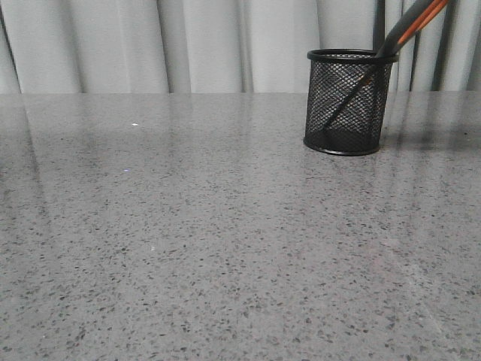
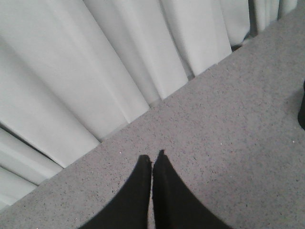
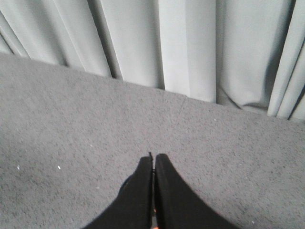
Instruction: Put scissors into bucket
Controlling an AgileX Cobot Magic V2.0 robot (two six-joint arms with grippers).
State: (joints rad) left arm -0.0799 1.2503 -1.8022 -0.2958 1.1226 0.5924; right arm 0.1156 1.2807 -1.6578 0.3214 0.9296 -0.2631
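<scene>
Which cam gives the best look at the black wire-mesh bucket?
Front view: the black wire-mesh cylindrical bucket shows whole, standing upright on the grey speckled table, with grey, orange-lined scissors leaning out. Left wrist view catches only a dark sliver at the frame edge, probably the bucket. Right wrist view shows none of it.

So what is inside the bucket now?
The scissors stand slanted inside the bucket, handles sticking out above its rim. Their blades show faintly through the mesh; the tips are hard to make out.

Left gripper [image 2: 152,162]: two matte black fingers [image 2: 136,195], broad at the base and tapering to pointed tips, surfaces plain and unmarked. Right gripper [image 3: 153,160]: the same black tapered fingers [image 3: 171,195], with a small orange fleck showing in the seam between them.
</scene>
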